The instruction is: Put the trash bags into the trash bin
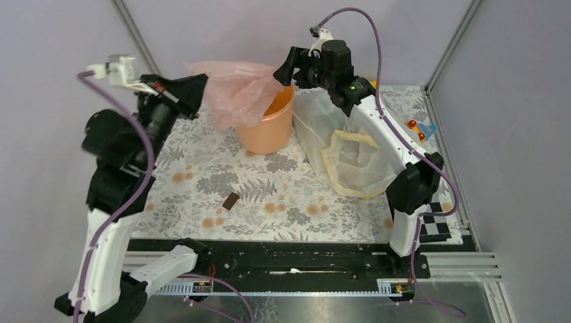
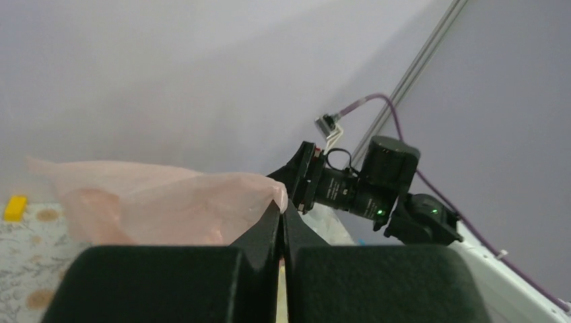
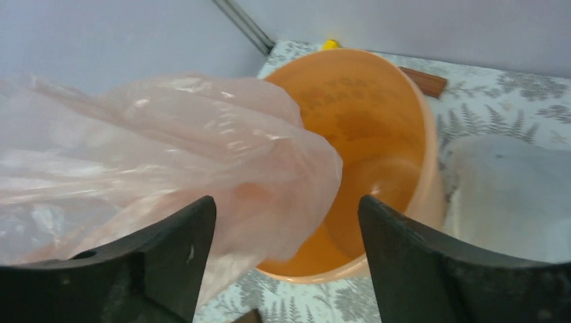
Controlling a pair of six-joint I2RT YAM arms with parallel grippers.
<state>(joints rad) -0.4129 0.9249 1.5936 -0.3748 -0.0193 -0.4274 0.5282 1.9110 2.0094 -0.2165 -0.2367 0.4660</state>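
Clear bag (image 1: 311,124), pale yellow bag (image 1: 350,168), brown block (image 1: 230,200)

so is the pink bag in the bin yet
Not yet: the pink bag drapes over the bin rim, mostly outside, an edge pinched in the left tool.

Floral-cloth table (image 1: 269,185): peach bucket (image 1: 268,133) far centre; clear bag (image 1: 311,126), yellow bag (image 1: 353,165) right; brown block (image 1: 230,200) near centre; toys (image 1: 421,129) far right.

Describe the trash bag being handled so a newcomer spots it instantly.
At the far middle of the table stands the peach-orange bucket. The pink bag drapes over its left rim, pinched by the left gripper. Unlike the whitish bag and yellow bag to the bucket's right, it is pink and lifted.
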